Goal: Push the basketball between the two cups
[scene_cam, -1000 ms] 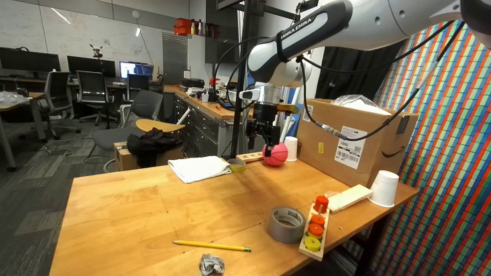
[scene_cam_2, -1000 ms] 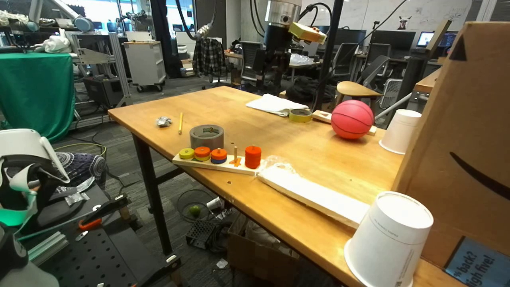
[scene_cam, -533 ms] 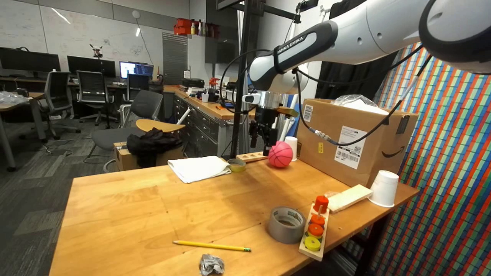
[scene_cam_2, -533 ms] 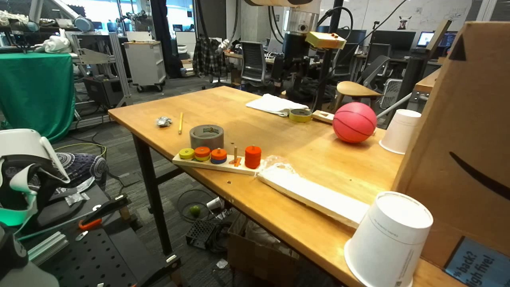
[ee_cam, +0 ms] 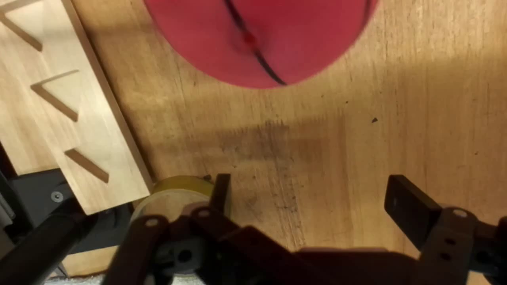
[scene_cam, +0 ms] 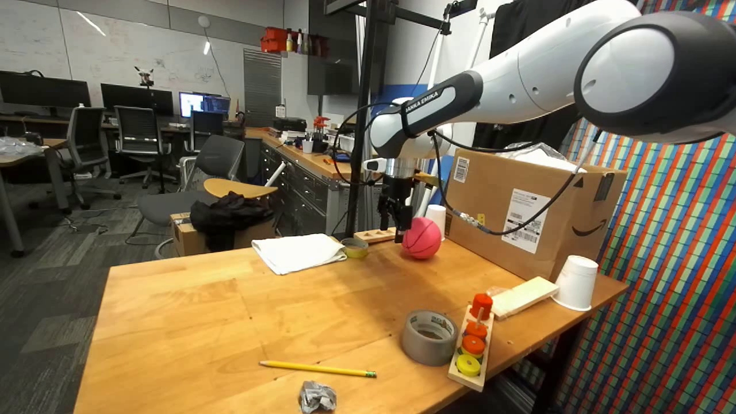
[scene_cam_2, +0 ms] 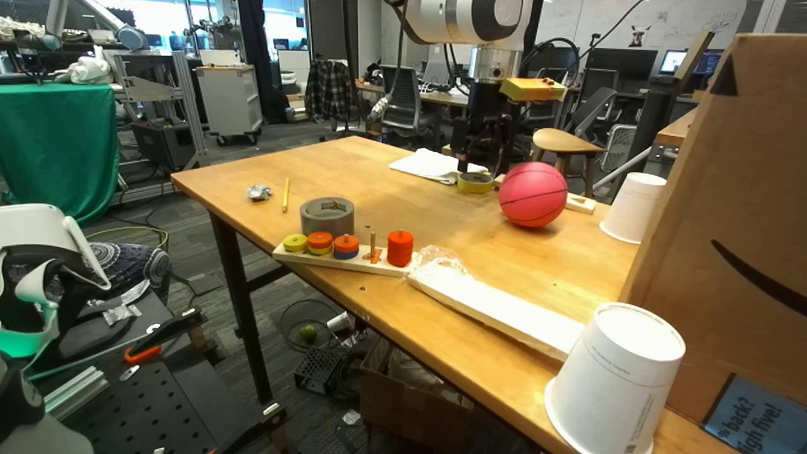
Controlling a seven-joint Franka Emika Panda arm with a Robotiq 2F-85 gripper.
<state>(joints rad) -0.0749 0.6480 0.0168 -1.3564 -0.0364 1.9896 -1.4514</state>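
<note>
The pinkish-red basketball [scene_cam: 422, 238] rests on the table near the far cup; it also shows in an exterior view [scene_cam_2: 533, 194] and at the top of the wrist view [ee_cam: 261, 43]. The far white cup [scene_cam: 437, 217] stands upside down by the box, behind the ball. The near white cup [scene_cam_2: 615, 378] stands upside down at the table's near corner, by the same box. My gripper [scene_cam: 391, 230] is beside the ball, low over the table. In the wrist view its fingers [ee_cam: 309, 190] are wide apart with nothing between them, and bare table shows between them and the ball.
A yellow tape roll [ee_cam: 178, 184] and a wooden board with slots [ee_cam: 79, 107] lie near the left finger. A large cardboard box [scene_cam: 529, 213] stands behind the cups. A white plank [scene_cam_2: 498, 309], a ring stacker [scene_cam_2: 340, 255] and a grey tape roll [scene_cam: 429, 337] lie nearer.
My gripper has moved down toward the table beside the ball. The ball has rolled a little, away from the far cup. The cups have not moved.
</note>
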